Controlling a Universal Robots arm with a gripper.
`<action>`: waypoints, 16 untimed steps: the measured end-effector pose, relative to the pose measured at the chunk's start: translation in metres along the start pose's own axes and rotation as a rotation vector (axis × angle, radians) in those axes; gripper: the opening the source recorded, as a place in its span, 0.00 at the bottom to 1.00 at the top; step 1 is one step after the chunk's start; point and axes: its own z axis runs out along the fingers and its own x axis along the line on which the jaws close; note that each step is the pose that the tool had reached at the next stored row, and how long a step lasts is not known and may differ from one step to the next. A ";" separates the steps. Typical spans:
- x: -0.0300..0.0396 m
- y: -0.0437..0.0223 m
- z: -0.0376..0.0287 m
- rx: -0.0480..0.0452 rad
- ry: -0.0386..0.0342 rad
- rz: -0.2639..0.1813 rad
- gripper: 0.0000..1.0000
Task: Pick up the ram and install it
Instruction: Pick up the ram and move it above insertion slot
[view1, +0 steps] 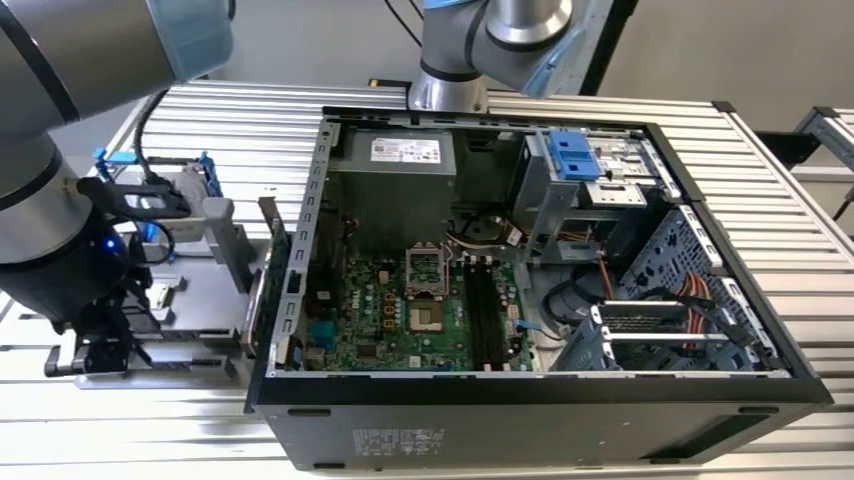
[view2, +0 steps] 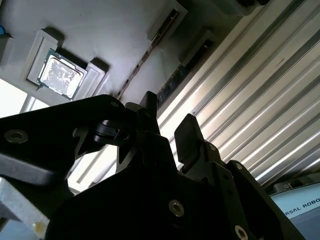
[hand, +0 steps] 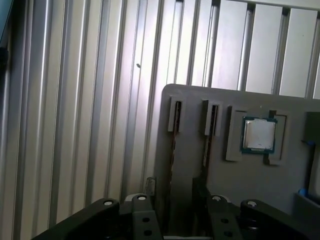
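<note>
Over at the exterior view's left the gripper (view1: 100, 348) hangs low over the gray tray (view1: 200, 325), its fingers (view2: 189, 127) parted a fair bit and nothing clamped between them. In the first wrist view the ram (hand: 172, 144) stands on edge in a tray slot, lined up with the gap between the fingertips and just past them, with the square silver processor (hand: 259, 134) in its recess a bit further out from the hand. Well off to the hand's side, toward the exterior view's right, sits the open computer case (view1: 534, 400) with its green motherboard (view1: 387, 320).
</note>
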 end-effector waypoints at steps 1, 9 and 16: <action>0.0001 0.0000 0.0017 -0.0001 0.0001 0.000 1.00; 0.0007 0.0000 0.0151 -0.0003 0.0026 0.000 1.00; 0.0008 0.0018 0.0270 -0.0007 0.0053 0.000 1.00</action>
